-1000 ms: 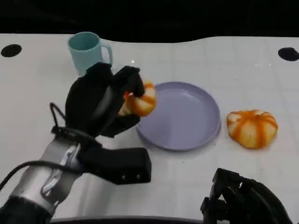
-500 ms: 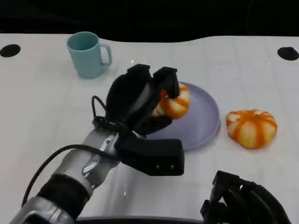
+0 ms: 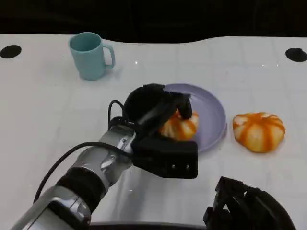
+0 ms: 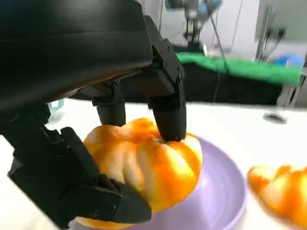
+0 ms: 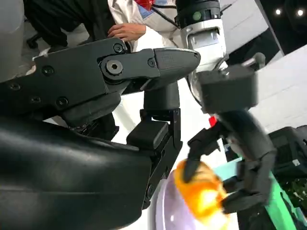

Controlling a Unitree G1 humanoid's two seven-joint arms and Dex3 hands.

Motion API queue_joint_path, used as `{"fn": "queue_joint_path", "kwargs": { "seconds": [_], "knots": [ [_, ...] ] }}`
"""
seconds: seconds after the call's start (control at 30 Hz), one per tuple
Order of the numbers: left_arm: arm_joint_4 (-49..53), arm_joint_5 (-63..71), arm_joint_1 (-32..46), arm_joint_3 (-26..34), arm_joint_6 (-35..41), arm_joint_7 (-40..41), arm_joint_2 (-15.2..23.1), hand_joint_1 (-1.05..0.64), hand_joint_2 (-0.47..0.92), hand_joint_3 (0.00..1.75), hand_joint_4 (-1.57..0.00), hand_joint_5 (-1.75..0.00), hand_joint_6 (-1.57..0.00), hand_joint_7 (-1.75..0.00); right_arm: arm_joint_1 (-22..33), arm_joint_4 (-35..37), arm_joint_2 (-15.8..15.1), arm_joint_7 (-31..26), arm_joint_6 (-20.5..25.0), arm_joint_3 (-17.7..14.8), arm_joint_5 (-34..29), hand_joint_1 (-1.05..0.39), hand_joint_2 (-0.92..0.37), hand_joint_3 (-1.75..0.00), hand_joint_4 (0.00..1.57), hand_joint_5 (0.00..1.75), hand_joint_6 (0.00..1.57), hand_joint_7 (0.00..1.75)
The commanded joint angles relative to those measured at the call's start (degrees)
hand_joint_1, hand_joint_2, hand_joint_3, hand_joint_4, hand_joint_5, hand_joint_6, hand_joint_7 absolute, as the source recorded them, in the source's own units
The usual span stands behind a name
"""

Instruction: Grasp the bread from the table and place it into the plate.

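Note:
My left hand grips an orange-and-cream bread roll over the near left part of the lavender plate. In the left wrist view, black fingers clamp the roll from both sides just above the plate; I cannot tell whether it touches. A second, similar roll lies on the white table to the right of the plate and also appears in the left wrist view. My right hand hovers above the table's near right edge, fingers curled with nothing in them. The right wrist view shows the left hand holding the roll.
A teal mug stands at the back left of the table, well away from the plate. Two black round holes mark the far corners. A person sits beyond the table in the right wrist view.
My left hand has carried the roll rightward and down, from the plate's left rim to low over the plate's inside. The right hand and second roll stay put.

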Motion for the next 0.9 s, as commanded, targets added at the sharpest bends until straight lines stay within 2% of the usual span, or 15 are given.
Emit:
{"fn": "queue_joint_path", "kwargs": {
  "seconds": [0.03, 0.1, 0.2, 0.4, 0.7, 0.9],
  "knots": [
    [-2.4, 2.5, -2.0, -2.6, 5.7, -5.9, 1.2, -0.54, 0.92, 0.23, -0.35, -0.48, -0.47, -0.02, 0.5, -0.6, -0.4, 0.5, -0.8, -0.3, 0.5, -0.7, -0.92, -0.24, 0.86, 1.59, 0.76, 1.35],
    [-3.7, 3.0, -1.9, -3.5, 7.5, -8.3, 1.5, -0.65, 0.92, 0.24, -0.23, -0.39, -0.34, 0.0, 0.4, -0.5, -0.4, 0.6, -0.7, -0.4, 0.7, -0.69, -0.92, -0.25, 0.86, 1.59, 0.75, 1.35],
    [-5.4, 3.4, -1.3, -4.3, 9.0, -10.1, 2.2, -0.81, 0.92, 0.38, -0.07, -0.29, -0.17, 0.0, 0.3, -0.4, -0.4, 0.6, -0.4, -0.5, 0.8, -0.7, -0.92, -0.24, 0.86, 1.59, 0.76, 1.35],
    [-9.8, 3.1, 0.3, -4.3, 10.3, -11.2, 3.9, -0.88, 0.92, 0.5, -0.02, -0.28, -0.12, 0.0, 0.1, -0.1, -0.6, 0.9, -0.3, -0.7, 1.1, -0.69, -0.92, -0.24, 0.86, 1.58, 0.76, 1.34],
    [-20.2, -3.2, 8.0, 1.0, 4.6, -9.4, 7.7, -0.81, 0.92, 0.44, -0.17, -0.37, -0.24, -0.06, 0.4, -0.8, -0.6, 0.2, 0.2, -0.7, 0.9, -0.7, -0.92, -0.23, 0.87, 1.56, 0.77, 1.34],
    [-26.0, -9.5, 15.0, 6.8, -3.6, -5.6, 9.2, -0.68, 0.92, 0.29, -0.36, -0.49, -0.41, -0.1, 0.6, -1.3, -0.8, -0.1, 0.4, -0.7, 0.7, -0.7, -0.92, -0.23, 0.87, 1.57, 0.76, 1.34]
  ]
}}
